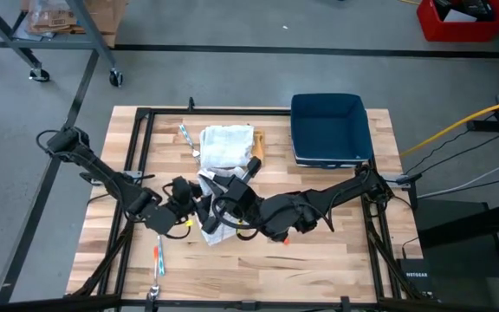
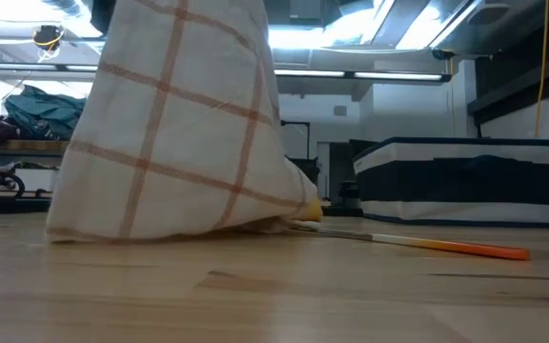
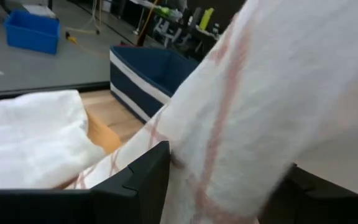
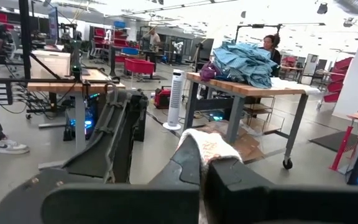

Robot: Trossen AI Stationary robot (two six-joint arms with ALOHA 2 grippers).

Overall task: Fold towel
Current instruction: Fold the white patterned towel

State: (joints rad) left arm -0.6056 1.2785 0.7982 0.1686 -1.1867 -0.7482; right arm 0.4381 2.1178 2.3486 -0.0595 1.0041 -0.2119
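A white towel with orange check lines (image 2: 179,124) stands raised from the table, its lower edge (image 2: 160,232) resting on the wood. In the high view it shows as a bunched mass (image 1: 211,217) between the two arms near the table's middle. My left gripper (image 1: 185,204) is part open around it from the left side, and my right gripper (image 1: 232,196) is shut on it from the right. A second, plain white towel (image 1: 225,146) lies folded on the table toward the far edge. My left gripper (image 3: 222,186) has a thick bunch of the checked towel between its two fingers (image 3: 146,180); the cloth (image 3: 229,124) fills the gap and rises beyond them. Which edge or how many layers cannot be told. My right gripper (image 4: 207,177) pinches a small tuft of the towel (image 4: 211,146) between its fingers (image 4: 182,168), and the tuft pokes out past their ends. The gripper points about level. The rest of the cloth is hidden behind the fingers.
A dark blue bin (image 1: 329,128) sits at the table's far right. An orange-tipped pen (image 2: 446,247) lies on the wood by the towel, another pen (image 1: 183,134) lies near the far edge, and one (image 1: 157,260) lies near the near left corner. People stand in the room beyond.
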